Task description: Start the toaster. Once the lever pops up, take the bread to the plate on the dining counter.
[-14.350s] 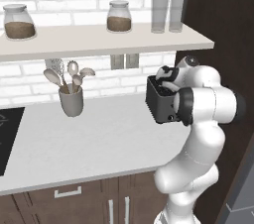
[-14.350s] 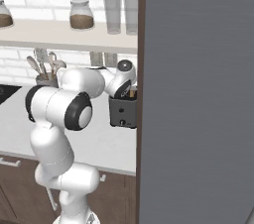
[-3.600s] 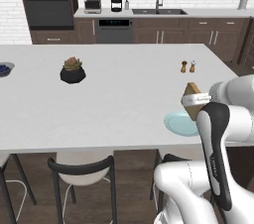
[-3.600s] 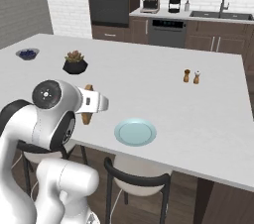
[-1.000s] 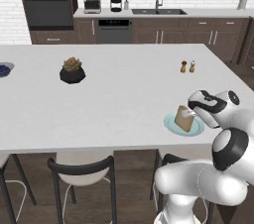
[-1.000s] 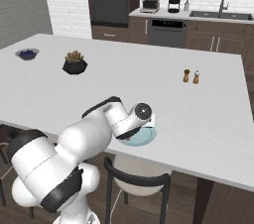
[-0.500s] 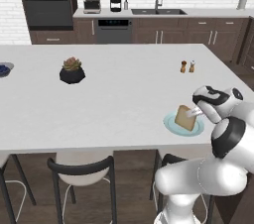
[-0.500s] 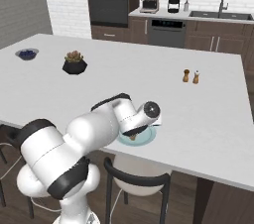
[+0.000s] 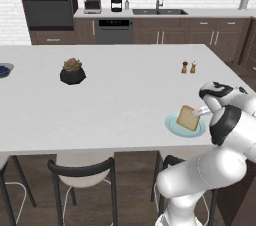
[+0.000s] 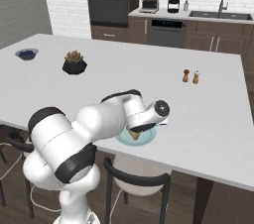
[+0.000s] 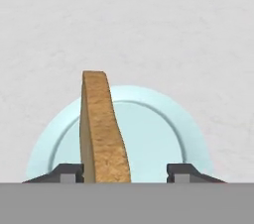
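So this looks like the very tail end of the job. The bread (image 9: 188, 117) is already over the plate (image 9: 175, 125) on the dining counter (image 9: 115, 90), near the counter's front edge on the robot's side, so the carry part looks done. The toaster bit I can only assume is finished, since there's a toasted-looking slice here.

What's left, as far as I can judge: let go cleanly and back the hand out.

The gripper (image 11: 119, 173) has its fingers (image 11: 67, 173) standing apart in the hand view. The left one sits right against the slice's face, while the right one has clear plate visible between it and the bread (so not a two-sided clamp, by the look of it). I can't tell for sure whether the left finger is touching or just beside it.

Orientation: in the hand view the slice is seen edge-on, standing up on its edge between the fingers, with its long axis running from the hand out across the plate and leaning slightly. In the left base view it looks tilted, its broad face turned up and toward the camera, lower edge down on the plate. So it's propped or tipping, not lying flat, and my guess is it'll flop onto the plate once the hand clears.

Elsewhere on the counter, well apart from the plate, are a dark planter (image 9: 72, 72) and two small shakers (image 9: 189, 67).
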Tool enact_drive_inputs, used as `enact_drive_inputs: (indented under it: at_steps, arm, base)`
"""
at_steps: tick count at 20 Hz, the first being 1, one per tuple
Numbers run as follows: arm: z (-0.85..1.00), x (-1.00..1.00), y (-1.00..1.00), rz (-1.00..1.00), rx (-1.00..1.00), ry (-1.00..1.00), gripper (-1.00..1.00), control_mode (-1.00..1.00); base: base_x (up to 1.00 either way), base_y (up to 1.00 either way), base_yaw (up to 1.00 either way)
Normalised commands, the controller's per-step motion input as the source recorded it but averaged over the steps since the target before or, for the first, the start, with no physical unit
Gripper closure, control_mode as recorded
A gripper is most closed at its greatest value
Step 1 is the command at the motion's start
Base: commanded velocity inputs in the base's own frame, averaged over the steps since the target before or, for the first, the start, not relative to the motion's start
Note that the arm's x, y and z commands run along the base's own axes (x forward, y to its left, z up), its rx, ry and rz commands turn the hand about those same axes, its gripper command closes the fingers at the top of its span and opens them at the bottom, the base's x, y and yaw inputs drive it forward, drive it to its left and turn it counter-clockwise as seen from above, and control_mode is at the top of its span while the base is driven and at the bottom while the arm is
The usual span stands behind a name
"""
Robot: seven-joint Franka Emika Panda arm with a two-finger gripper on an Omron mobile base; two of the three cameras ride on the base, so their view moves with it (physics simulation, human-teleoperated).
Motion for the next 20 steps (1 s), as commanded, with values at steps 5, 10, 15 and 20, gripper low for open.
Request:
enact_drive_inputs:
  at_steps: [5, 10, 15, 20]
  arm:
    - [-0.1, 0.07, -0.15, 0.0, 0.0, 0.05, -1.0, -1.0]
    - [-0.04, 0.0, -0.14, 0.0, -0.02, 0.05, -1.0, -1.0]
    - [0.05, -0.05, -0.07, 0.0, -0.03, 0.05, -1.0, -1.0]
    - [0.53, -0.55, 0.24, 0.0, -0.09, 0.0, -1.0, -1.0]
  base:
    - [0.0, 0.0, 0.0]
    - [0.0, 0.0, 0.0]
    - [0.0, 0.0, 0.0]
    - [0.0, 0.0, 0.0]
